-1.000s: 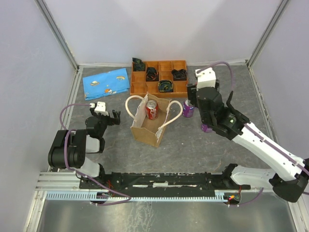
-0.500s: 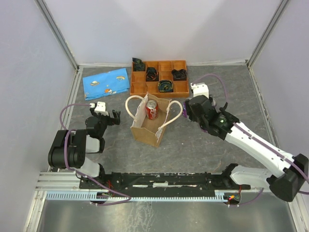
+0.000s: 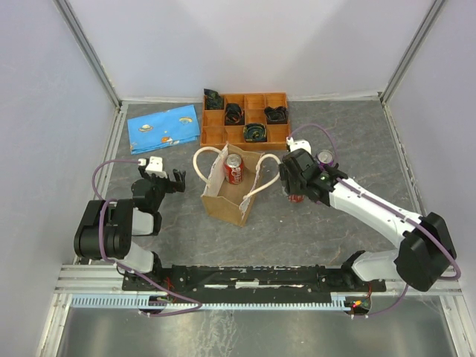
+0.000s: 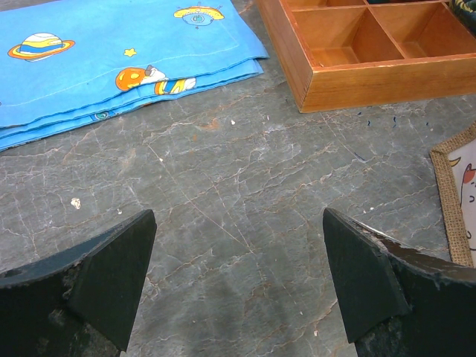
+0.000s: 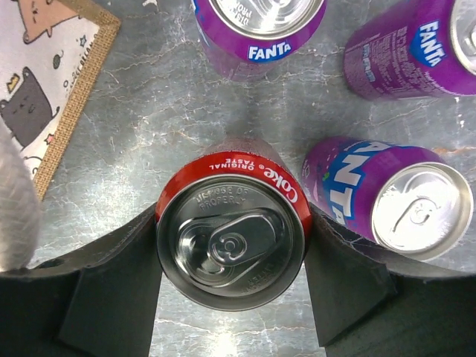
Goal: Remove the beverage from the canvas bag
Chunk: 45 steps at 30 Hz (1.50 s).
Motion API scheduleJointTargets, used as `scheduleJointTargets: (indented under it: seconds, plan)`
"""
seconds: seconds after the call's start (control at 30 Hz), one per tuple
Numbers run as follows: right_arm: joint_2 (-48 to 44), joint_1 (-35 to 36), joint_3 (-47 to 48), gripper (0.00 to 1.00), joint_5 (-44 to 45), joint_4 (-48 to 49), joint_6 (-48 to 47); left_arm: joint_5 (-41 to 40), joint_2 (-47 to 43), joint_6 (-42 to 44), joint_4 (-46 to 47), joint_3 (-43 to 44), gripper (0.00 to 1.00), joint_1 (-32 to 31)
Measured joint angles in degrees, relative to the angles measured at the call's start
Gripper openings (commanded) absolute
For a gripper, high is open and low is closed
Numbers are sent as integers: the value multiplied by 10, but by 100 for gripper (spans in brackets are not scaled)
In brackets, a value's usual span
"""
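One red can [image 3: 235,169] stands inside the canvas bag [image 3: 227,204], not yet removed. Right of the bag my right gripper [image 5: 232,260] clamps a Coke can [image 5: 232,236] among Fanta cans [image 5: 394,195]; my left gripper [image 4: 238,286] hangs open.

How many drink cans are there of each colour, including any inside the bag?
Red Coke cans: 2, one in the tan canvas bag, one in the right pincer.
Purple Fanta cans: 3.
Total: 5
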Motion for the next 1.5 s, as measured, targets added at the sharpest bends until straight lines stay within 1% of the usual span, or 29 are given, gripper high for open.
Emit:
scheduleJointTargets:
  seconds: [0.27, 0.33, 0.37, 0.43, 0.47, 0.57, 0.67, 0.73, 0.83, 1.03, 1.2, 1.37, 1.5]
  plan:
    - [27, -16, -17, 0, -21, 24, 10, 0, 0, 0, 0, 0, 99, 0]
    - [31, -24, -23, 5, -29, 30, 14, 0, 0, 0, 0, 0, 99, 0]
    - [33, -28, -26, 8, -31, 33, 15, 0, 0, 0, 0, 0, 99, 0]
    - [36, -33, -30, 26, -34, 35, 18, 0, 0, 0, 0, 0, 99, 0]
    - [38, -35, -33, 37, -35, 37, 19, 0, 0, 0, 0, 0, 99, 0]
    - [42, -40, -35, 58, -40, 45, 22, 0, 0, 0, 0, 0, 99, 0]
    - [45, -41, -36, 82, -42, 56, 23, 0, 0, 0, 0, 0, 99, 0]
    - [46, -42, -37, 91, -45, 60, 24, 0, 0, 0, 0, 0, 99, 0]
    - [47, -42, -37, 99, -45, 65, 27, 0, 0, 0, 0, 0, 99, 0]
    - [45, -42, -36, 99, -42, 56, 27, 0, 0, 0, 0, 0, 99, 0]
    - [11, -39, -15, 99, -38, 25, 17, 0, 0, 0, 0, 0, 99, 0]
    - [-56, 3, 63, 99, 28, -5, -7, 0, 0, 0, 0, 0, 99, 0]
    - [-89, 43, 129, 98, 80, -7, -31, 0, 0, 0, 0, 0, 99, 0]
